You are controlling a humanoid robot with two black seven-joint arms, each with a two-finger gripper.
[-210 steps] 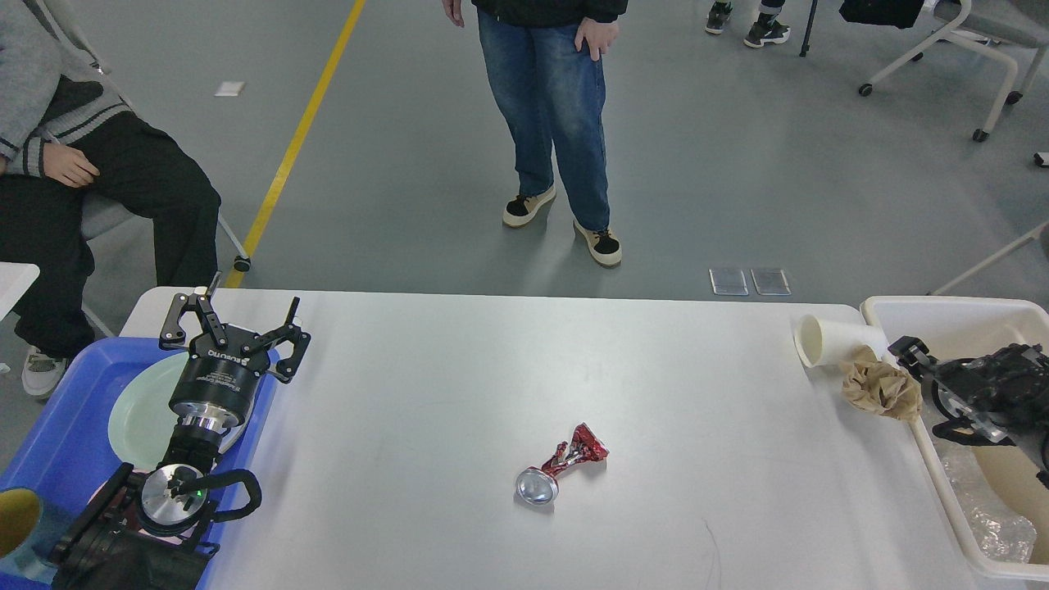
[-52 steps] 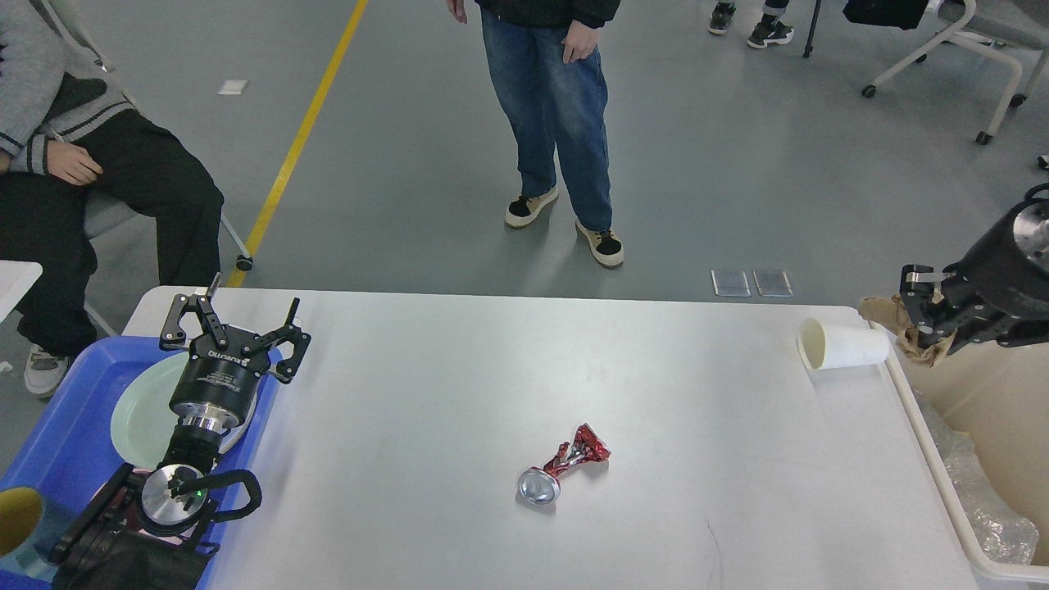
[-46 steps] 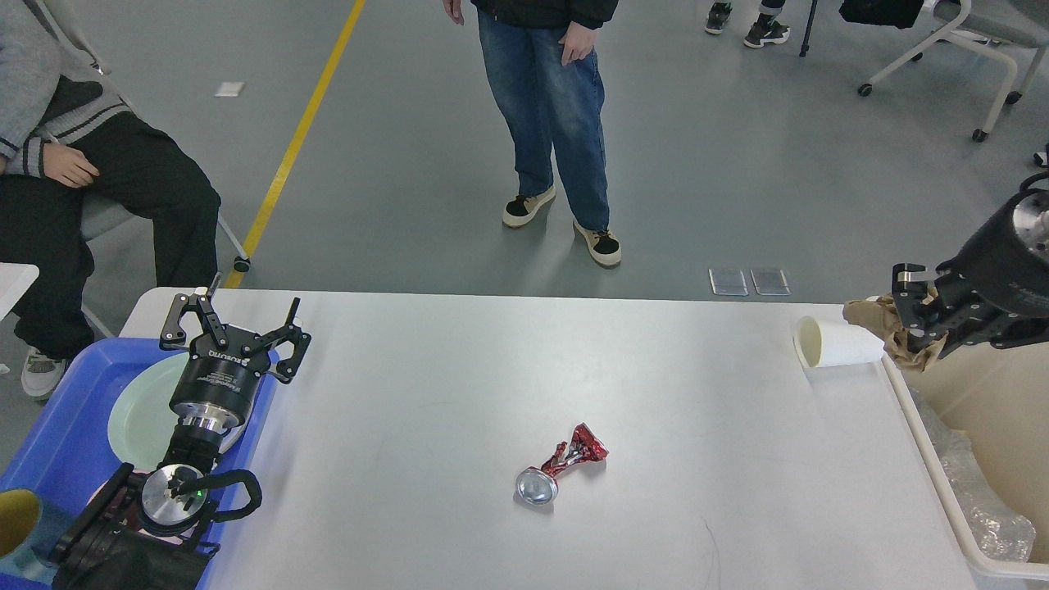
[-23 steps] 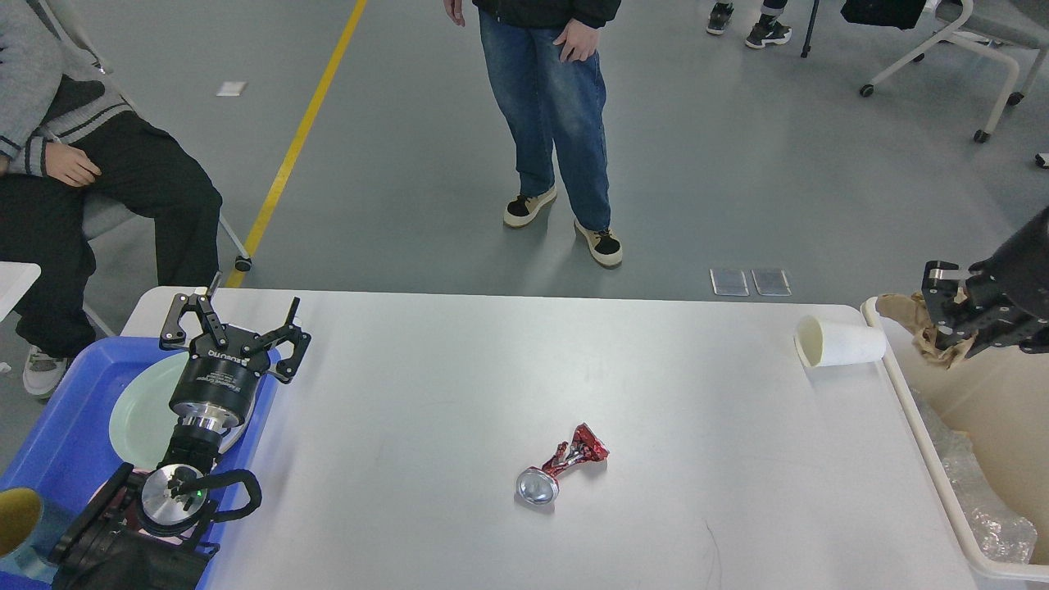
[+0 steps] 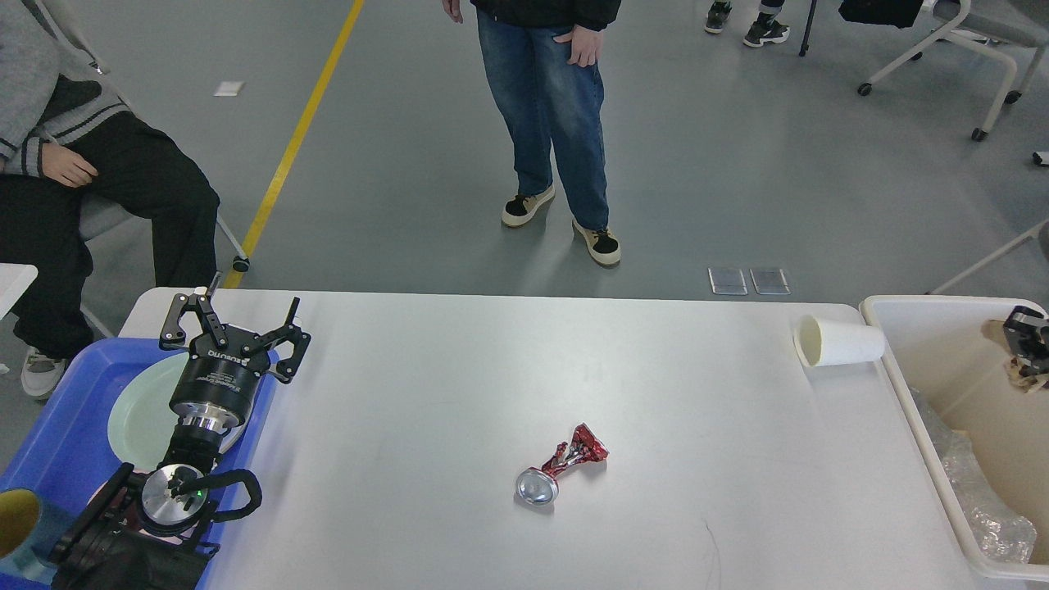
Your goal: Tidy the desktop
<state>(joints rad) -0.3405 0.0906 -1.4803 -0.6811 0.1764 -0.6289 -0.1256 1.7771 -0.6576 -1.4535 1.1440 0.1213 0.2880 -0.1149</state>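
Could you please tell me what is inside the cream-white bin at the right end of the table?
The bin shows crinkled clear plastic and a tan surface, perhaps a liner. Over it, the right gripper holds crumpled brown paper. The rest lies out of frame.

Head-high, probably forward-down over desktop (image 5: pixel 492 377)

White desktop (image 5: pixel 459 385), red-and-silver crushed can (image 5: pixel 561 467), blue tray (image 5: pixel 57 442), white cup (image 5: pixel 840 342).

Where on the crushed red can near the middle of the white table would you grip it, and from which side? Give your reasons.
Probably at the twisted red waist of the crushed can, coming from above with fingers either side. It lies flat on the desktop, its silver round end toward the robot, and the pinched middle looks narrow enough to fit between the fingers.
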